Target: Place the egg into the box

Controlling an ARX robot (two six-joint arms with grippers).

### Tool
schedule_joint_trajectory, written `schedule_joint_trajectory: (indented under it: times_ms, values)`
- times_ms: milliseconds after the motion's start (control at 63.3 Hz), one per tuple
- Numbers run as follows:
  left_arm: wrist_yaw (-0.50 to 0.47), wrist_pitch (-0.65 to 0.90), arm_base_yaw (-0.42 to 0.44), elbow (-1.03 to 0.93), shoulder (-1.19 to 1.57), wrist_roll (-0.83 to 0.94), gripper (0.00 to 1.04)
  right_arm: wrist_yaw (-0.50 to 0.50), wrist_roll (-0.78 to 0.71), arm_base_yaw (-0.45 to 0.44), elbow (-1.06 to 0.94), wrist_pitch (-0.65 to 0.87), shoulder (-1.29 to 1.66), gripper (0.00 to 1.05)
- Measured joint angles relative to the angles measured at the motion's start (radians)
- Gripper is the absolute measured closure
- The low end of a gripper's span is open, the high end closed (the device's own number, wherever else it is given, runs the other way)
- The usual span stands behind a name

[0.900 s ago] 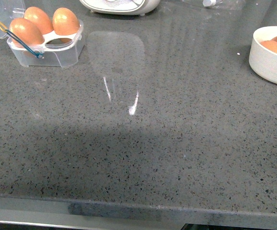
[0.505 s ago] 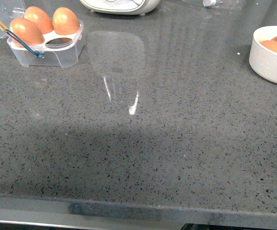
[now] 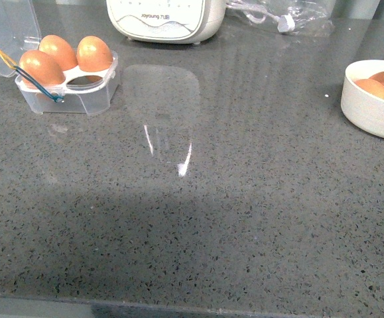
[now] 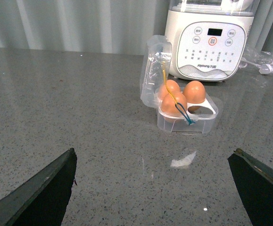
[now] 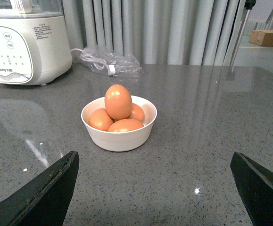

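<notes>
The box (image 3: 79, 99) is a small clear carton at the counter's far left, with its lid (image 4: 154, 70) standing open. Three orange-brown eggs fill three cells and one cell (image 4: 201, 109) is empty. More eggs lie heaped in a round white bowl (image 5: 119, 139) at the far right, and one egg (image 5: 118, 101) sits on top of the heap. My left gripper (image 4: 154, 155) is open and empty, well short of the box (image 4: 188, 125). My right gripper (image 5: 155, 154) is open and empty, a little short of the bowl. Neither arm shows in the front view.
A white kitchen appliance (image 3: 165, 20) stands at the back behind the box. A clear plastic bag with a cable (image 3: 281, 16) lies to its right. The grey speckled counter (image 3: 198, 218) stretches between box and bowl (image 3: 371, 112), its front edge low in view.
The front view has shifted, so box, bowl and appliance sit lower in the picture and more of the appliance shows. Nothing on the counter has moved.
</notes>
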Motion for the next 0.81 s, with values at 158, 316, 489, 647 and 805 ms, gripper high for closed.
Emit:
schedule_joint_trajectory:
  times_ms: [158, 316, 489, 647, 805]
  values:
    - [0.0, 0.0, 0.0, 0.0, 0.0, 0.0, 0.07, 0.0, 0.0, 0.0, 0.0, 0.0, 0.0, 0.07]
    - [0.0, 0.0, 0.0, 0.0, 0.0, 0.0, 0.07, -0.325, -0.033, -0.097, 0.034, -0.042, 0.099, 0.07]
    - [0.0, 0.0, 0.0, 0.0, 0.0, 0.0, 0.07, -0.37, -0.048, -0.123, 0.086, 0.217, 0.322, 0.07]
    - [0.0, 0.0, 0.0, 0.0, 0.0, 0.0, 0.07, -0.327, -0.045, -0.143, 0.193, 0.526, 0.657, 0.07]
    - [0.0, 0.0, 0.0, 0.0, 0.0, 0.0, 0.07, -0.265, -0.044, -0.116, 0.361, 0.64, 1.002, 0.07]
